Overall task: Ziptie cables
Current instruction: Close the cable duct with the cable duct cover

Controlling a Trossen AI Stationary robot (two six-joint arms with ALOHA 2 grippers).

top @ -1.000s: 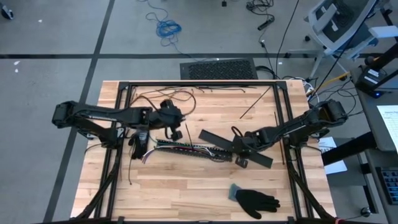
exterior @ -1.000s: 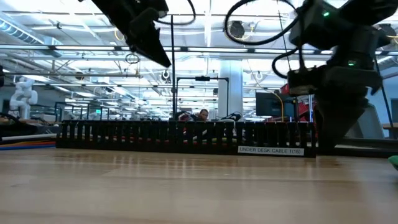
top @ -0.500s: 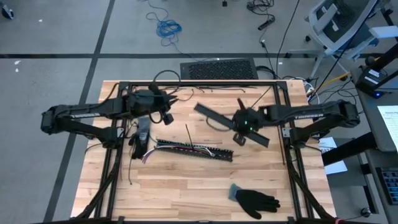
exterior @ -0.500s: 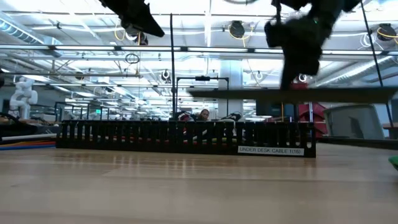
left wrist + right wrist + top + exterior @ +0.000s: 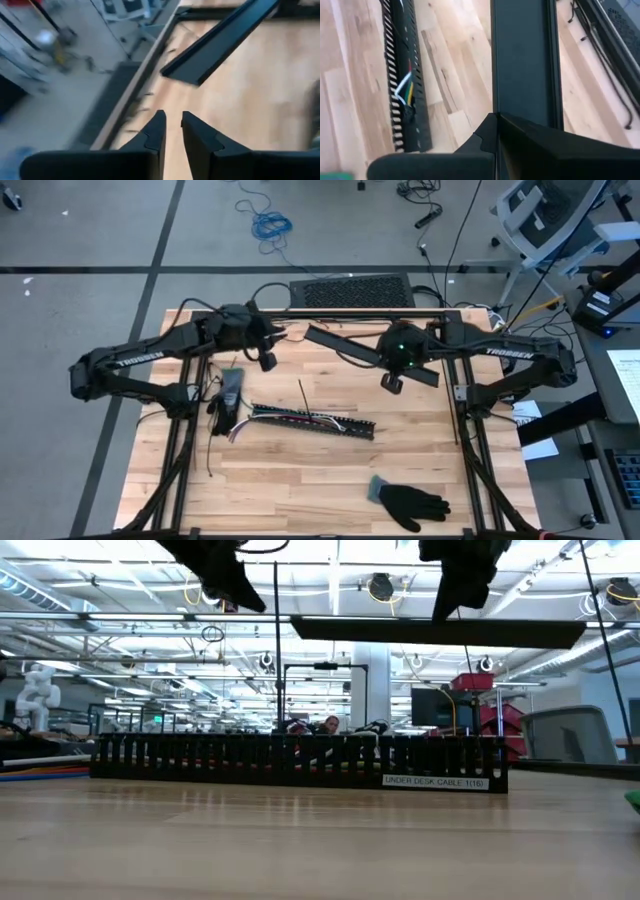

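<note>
Black and flat, the raceway cover (image 5: 370,355) hangs pinched in the right tool (image 5: 393,380), lifted near the worktop's far edge. It should stay level and clear of the slotted raceway (image 5: 312,421) at mid-worktop, where the cables (image 5: 300,417) lie, well apart. The left tool (image 5: 266,360) hovers nearly closed, empty, near the far edge.

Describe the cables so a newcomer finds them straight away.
Start at the wooden table and find the black slotted strip lying near its middle. The cables run along inside it, spilling out at its left end. They are the only multicoloured wires; the nearby strands are plain black.
</note>
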